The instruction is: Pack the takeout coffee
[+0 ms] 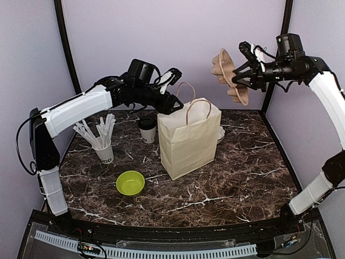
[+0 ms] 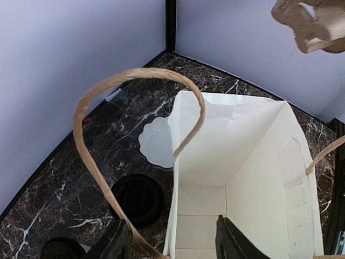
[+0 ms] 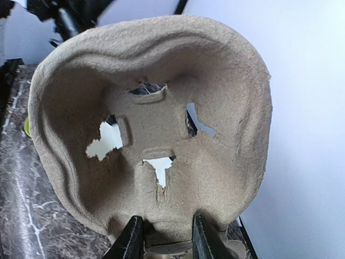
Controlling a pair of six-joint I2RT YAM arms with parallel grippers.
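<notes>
Handles of twine arch over the open mouth of the paper bag (image 2: pixel 253 162), which stands upright right under the left gripper (image 2: pixel 171 224). Its fingers (image 2: pixel 114 243) are apart and grip nothing, one on either side of the bag's far wall edge. Outboard of the left finger, a coffee cup (image 2: pixel 137 198) stands on the marble table (image 2: pixel 64 178) just beside the bag, and a second black lid (image 2: pixel 62 249) sits near it. The right gripper (image 3: pixel 167 218), high in open air beyond the bag, is clamped on the rim of a pulp cup carrier (image 3: pixel 161 108) held on edge.
</notes>
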